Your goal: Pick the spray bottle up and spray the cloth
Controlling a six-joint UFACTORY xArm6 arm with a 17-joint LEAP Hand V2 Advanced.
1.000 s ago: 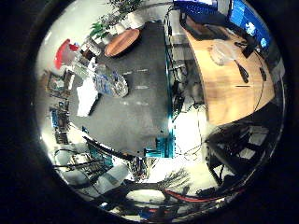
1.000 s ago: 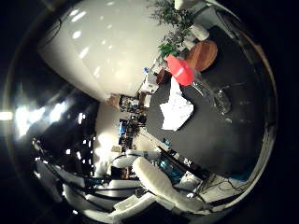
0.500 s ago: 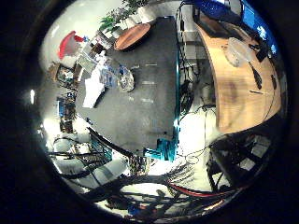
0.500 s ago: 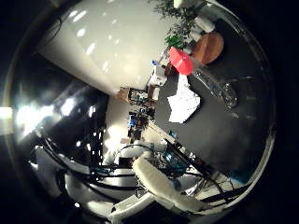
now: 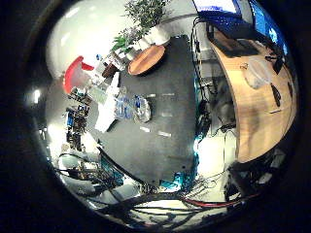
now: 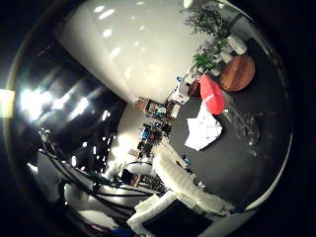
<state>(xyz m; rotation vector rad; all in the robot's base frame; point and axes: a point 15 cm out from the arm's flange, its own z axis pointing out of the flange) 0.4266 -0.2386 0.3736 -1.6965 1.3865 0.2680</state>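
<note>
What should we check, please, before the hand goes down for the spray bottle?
1. Spray bottle located: ok, clear, on the dark table, beside the white cloth.
2. Cloth in place for spraying: ok, lying on the table.
3. Hand near the bottle: not ok, both bottle and cloth look small and far from the palm.
4. Bottle upright or lying: cannot tell.
5. Hand open and ready: cannot tell.
6. Other things close by: ok, the red thing next to the cloth is the bottle's own head.

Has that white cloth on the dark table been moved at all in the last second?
No. The white cloth lies beside the clear bottle, below its red head, as before; only the camera shifted.
</note>
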